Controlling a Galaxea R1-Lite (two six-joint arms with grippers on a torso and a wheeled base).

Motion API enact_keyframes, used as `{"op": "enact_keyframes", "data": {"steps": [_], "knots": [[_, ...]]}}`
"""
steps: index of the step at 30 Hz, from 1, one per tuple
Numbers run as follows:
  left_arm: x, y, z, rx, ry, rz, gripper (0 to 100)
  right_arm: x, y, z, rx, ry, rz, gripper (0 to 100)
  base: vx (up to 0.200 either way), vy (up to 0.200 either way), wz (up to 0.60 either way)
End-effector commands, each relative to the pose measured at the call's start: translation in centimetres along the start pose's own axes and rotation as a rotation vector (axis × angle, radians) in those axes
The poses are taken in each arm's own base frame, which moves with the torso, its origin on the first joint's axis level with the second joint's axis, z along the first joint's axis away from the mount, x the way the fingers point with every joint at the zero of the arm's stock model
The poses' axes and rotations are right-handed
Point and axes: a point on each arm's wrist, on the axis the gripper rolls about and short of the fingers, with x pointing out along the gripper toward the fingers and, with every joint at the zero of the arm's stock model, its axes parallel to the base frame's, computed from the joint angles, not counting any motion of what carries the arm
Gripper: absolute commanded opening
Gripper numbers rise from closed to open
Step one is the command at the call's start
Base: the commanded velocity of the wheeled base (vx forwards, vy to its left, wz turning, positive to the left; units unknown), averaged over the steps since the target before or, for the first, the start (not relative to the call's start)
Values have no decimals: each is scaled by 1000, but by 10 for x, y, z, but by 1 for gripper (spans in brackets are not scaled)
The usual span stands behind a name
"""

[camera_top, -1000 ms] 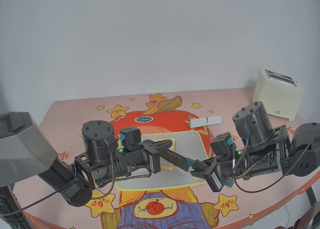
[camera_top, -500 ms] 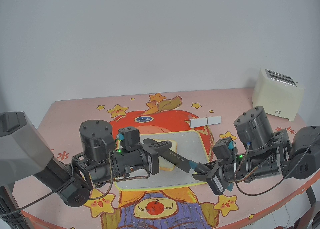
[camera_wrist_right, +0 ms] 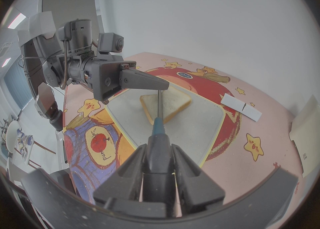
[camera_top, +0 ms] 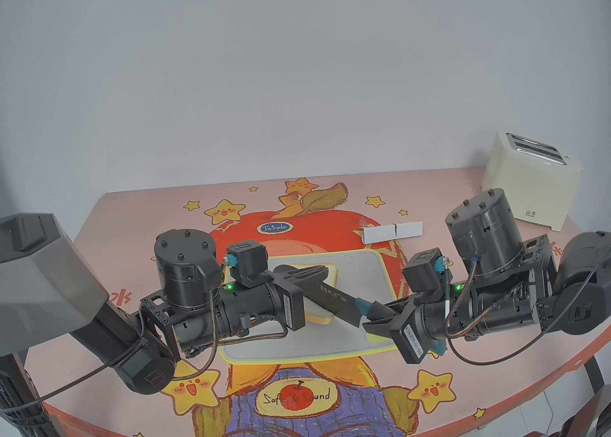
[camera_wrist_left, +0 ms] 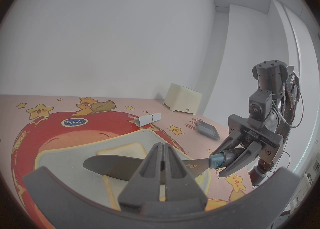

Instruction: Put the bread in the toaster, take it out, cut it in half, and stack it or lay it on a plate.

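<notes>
A slice of bread (camera_top: 317,315) lies on the grey cutting board (camera_top: 372,273) at the middle of the table. My right gripper (camera_top: 382,320) is shut on the teal-and-grey handle of a dark knife (camera_top: 337,300), whose blade crosses the bread (camera_wrist_right: 175,101) on edge. My left gripper (camera_top: 321,274) is shut with nothing between its fingers and hovers just over the blade and the bread (camera_wrist_left: 123,149); whether it touches them I cannot tell. The cream toaster (camera_top: 531,180) stands at the back right corner, slots up.
A folded white card (camera_top: 393,231) lies just behind the cutting board. A small dark flat object (camera_wrist_left: 207,130) lies on the table between the board and the toaster (camera_wrist_left: 182,99). The table's front edge runs close below both arms.
My right gripper drew the knife back toward the near right, then pushed it forward and left again across the bread. The left gripper has barely moved.
</notes>
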Motion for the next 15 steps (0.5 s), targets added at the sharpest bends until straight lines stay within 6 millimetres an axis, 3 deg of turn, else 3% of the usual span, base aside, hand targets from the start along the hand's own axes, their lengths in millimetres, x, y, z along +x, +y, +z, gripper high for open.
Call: {"op": "enact_keyframes", "data": {"steps": [1,10,15], "knots": [[0,0,-1,-2,6,0,0,4,-1,-10,4,35,0,0,0,0,0],[-6,-4,9,7,-24,-8,0,6,0,-17,6,63,1,0,0,0,0],[-4,-3,5,5,-13,-5,0,1,-1,-5,3,14,-1,0,0,0,0]]}}
